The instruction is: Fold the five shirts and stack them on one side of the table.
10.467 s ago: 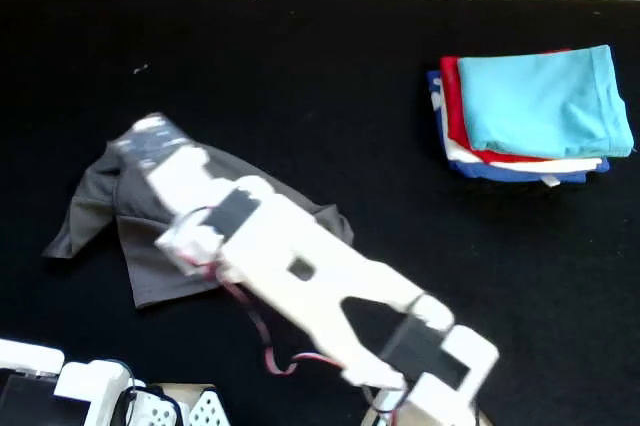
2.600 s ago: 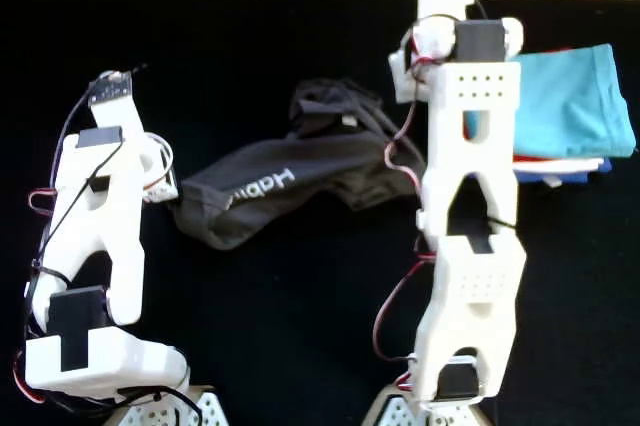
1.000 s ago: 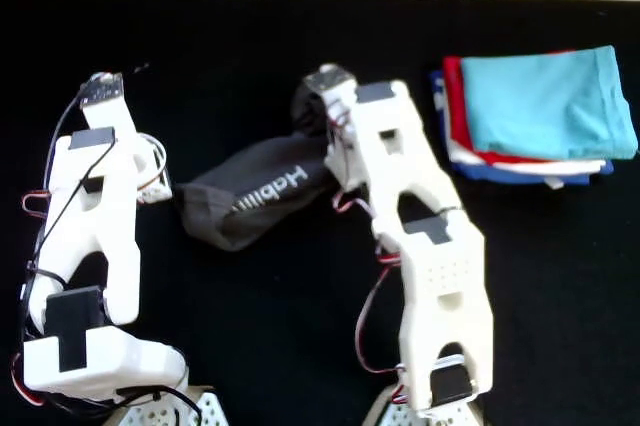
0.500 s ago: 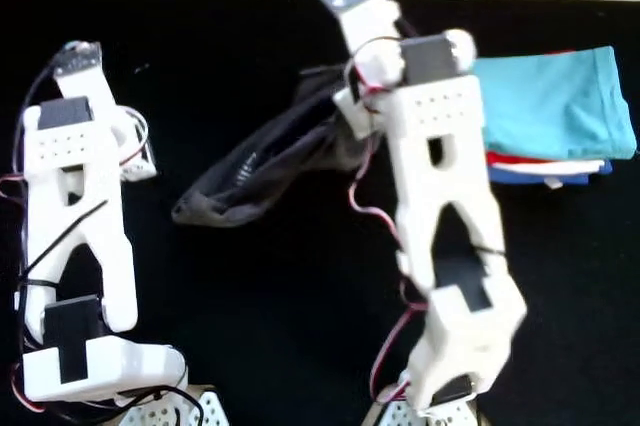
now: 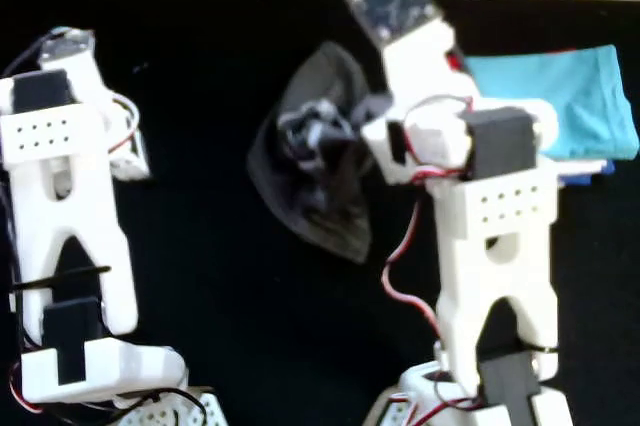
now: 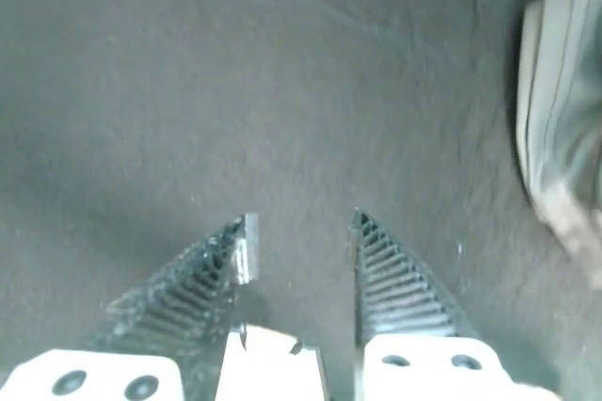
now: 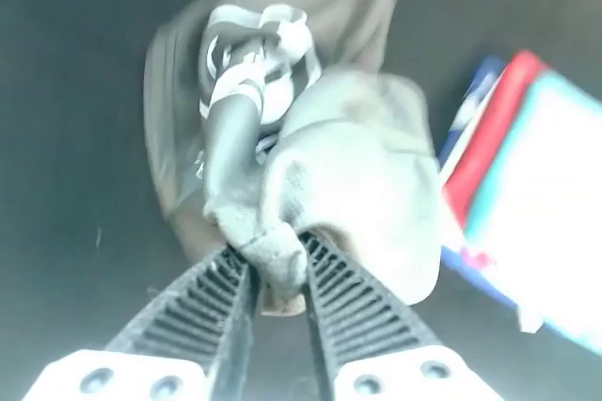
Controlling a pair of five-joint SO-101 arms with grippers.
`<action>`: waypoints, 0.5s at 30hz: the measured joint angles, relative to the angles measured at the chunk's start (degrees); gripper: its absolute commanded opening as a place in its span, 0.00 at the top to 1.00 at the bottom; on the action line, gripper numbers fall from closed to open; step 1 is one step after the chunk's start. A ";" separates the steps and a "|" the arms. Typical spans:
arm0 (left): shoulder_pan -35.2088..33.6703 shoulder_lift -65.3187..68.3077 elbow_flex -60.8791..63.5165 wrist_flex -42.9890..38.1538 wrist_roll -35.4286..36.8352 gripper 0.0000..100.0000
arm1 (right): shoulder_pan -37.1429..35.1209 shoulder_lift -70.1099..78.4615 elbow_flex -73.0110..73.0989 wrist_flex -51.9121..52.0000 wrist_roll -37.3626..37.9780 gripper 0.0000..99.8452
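Overhead: grey shirt (image 5: 310, 191) hangs bunched from right arm (image 5: 495, 216), over black table (image 5: 200, 36), just beside folded stack (image 5: 548, 96).
Left wrist: left gripper (image 6: 301, 227) parted, nothing between, above table.
Right wrist: right gripper (image 7: 275, 264) clamped on shirt.

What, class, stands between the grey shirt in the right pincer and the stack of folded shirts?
Nothing visible does. The right pincer is shut on the grey shirt, which hangs close beside the stack of folded shirts, with just black table between.

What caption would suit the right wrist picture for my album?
Right gripper pinches a bunched grey shirt over the black table, folded stack nearby.
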 measured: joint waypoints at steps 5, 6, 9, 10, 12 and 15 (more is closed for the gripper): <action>8.62 0.00 6.59 0.35 0.00 0.83 | 5.80 -2.73 10.46 -5.27 1.05 0.99; 10.46 0.00 7.91 0.35 0.00 0.83 | 7.91 -2.90 11.96 -7.03 2.02 0.99; 15.56 0.00 11.87 -3.25 0.00 0.83 | 14.42 -2.90 15.21 -13.19 4.04 0.99; 17.23 0.00 13.10 -4.84 0.00 0.83 | 16.62 -2.90 16.00 -15.21 4.31 0.99; 20.40 0.00 15.82 -8.26 0.00 0.83 | 19.69 -2.90 16.88 -18.73 4.31 0.99; 25.85 0.00 18.46 -13.01 2.73 0.83 | 20.92 -2.90 18.02 -21.01 4.31 0.99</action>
